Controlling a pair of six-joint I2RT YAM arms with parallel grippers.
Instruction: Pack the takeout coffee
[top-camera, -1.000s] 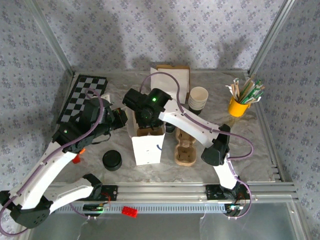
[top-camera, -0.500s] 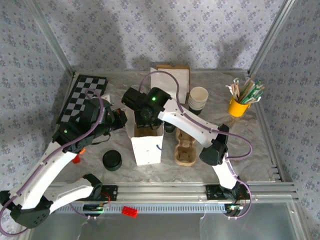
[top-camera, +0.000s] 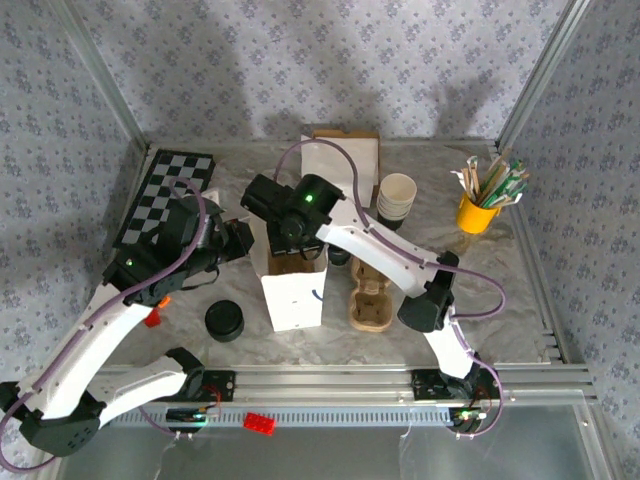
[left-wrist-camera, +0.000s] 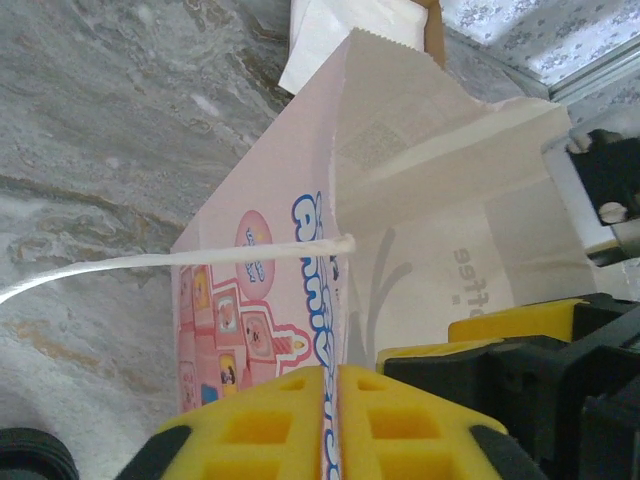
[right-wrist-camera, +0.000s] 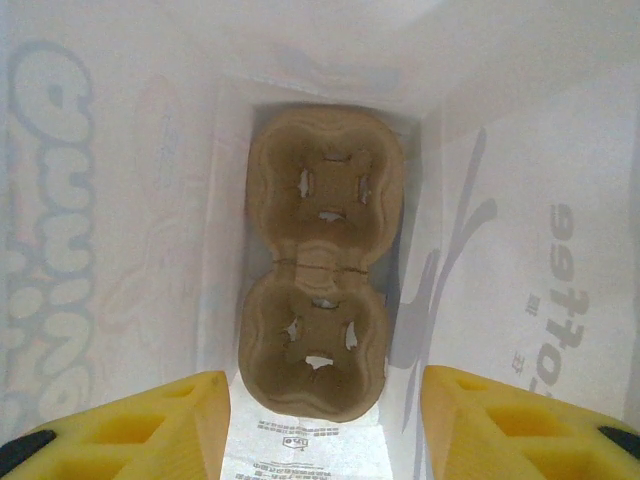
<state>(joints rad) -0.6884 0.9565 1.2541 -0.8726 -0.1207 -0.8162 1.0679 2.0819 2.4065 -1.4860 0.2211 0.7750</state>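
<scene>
A white and pink paper bag stands upright mid-table. My left gripper is shut on the bag's upper left edge and shows at its left from above. Over the bag's mouth my right gripper points down, open, with nothing between its fingers. A brown two-cup carrier lies flat on the bag's floor. Just right of the bag a small dark-topped cup, which looks like the takeout coffee, is mostly hidden under my right arm.
A second brown carrier lies right of the bag. A stack of lidless cream cups stands behind it, black lids left of the bag. A yellow cup of stirrers is at far right, a checkered board at far left.
My right gripper's jaws have spread wider above the carrier in the bag. The left gripper still pinches the bag's edge in the same place.
</scene>
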